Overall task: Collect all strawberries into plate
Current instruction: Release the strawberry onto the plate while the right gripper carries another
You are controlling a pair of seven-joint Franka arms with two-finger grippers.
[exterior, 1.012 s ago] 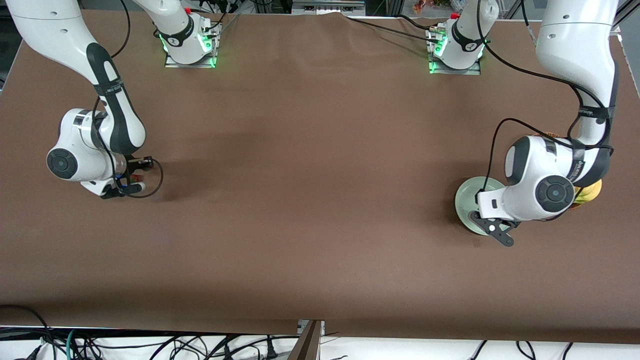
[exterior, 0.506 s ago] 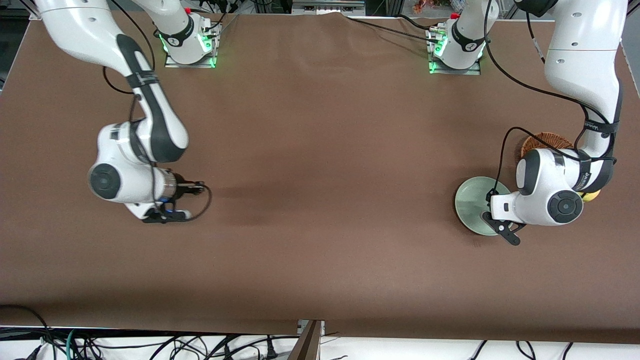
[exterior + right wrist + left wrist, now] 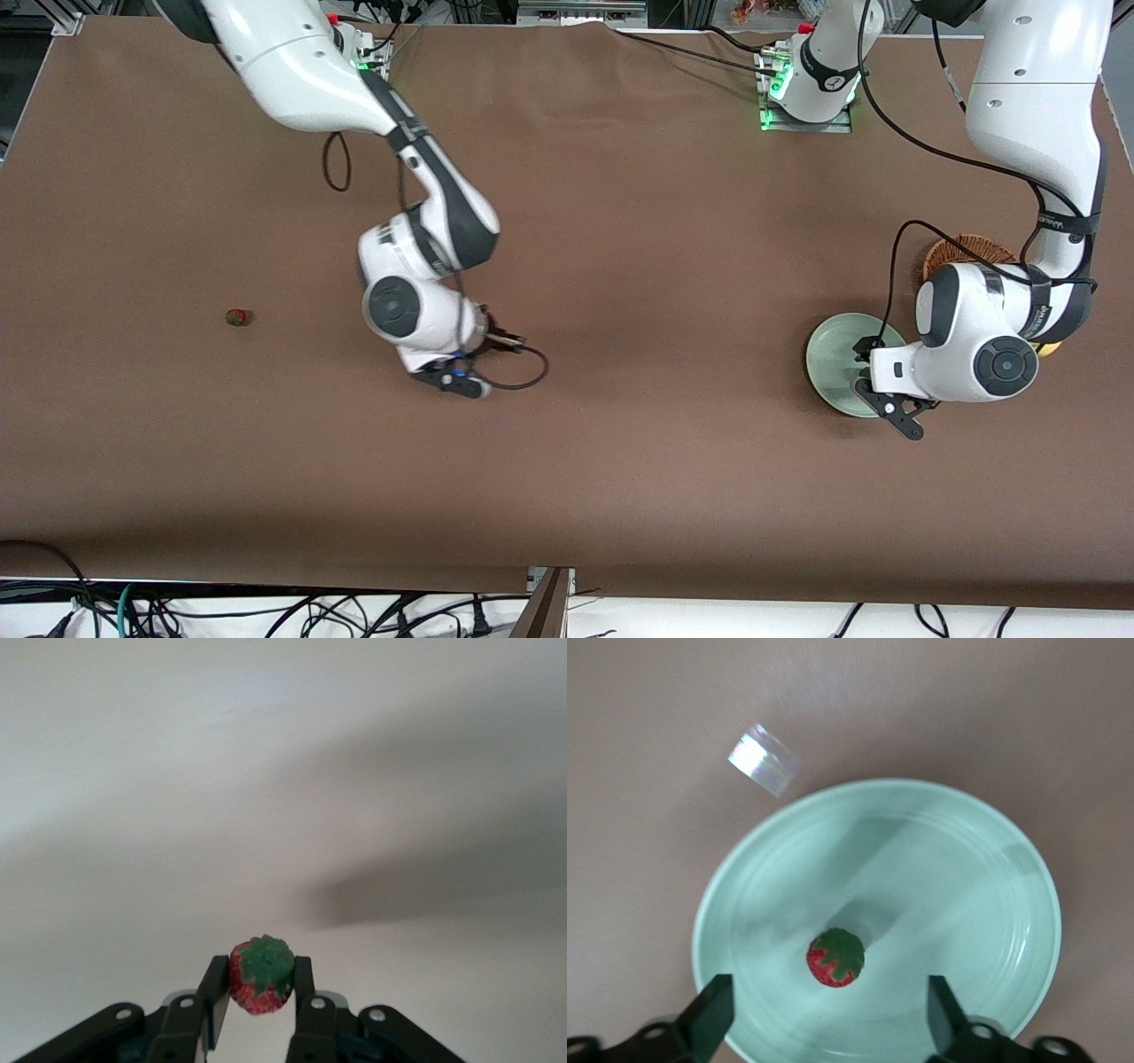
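Observation:
The pale mint-green plate [image 3: 828, 354] lies toward the left arm's end of the table. One strawberry [image 3: 835, 958] lies in the plate [image 3: 948, 868]. My left gripper [image 3: 830, 1028] is open and empty just above that berry, over the plate [image 3: 858, 365]. My right gripper [image 3: 259, 988] is shut on a second strawberry [image 3: 260, 976] and holds it up over the bare middle of the table [image 3: 494, 339]. A third strawberry [image 3: 236, 317] lies on the brown cloth toward the right arm's end.
A brown wicker basket [image 3: 966, 251] stands beside the plate, farther from the front camera, mostly hidden by the left arm. A yellow fruit [image 3: 1050, 348] peeks out by the left wrist. A small shiny clear scrap [image 3: 764, 760] lies on the cloth by the plate.
My right arm has swung from the right arm's end to the table's middle with its strawberry, uncovering the berry on the cloth. My left arm has hardly moved.

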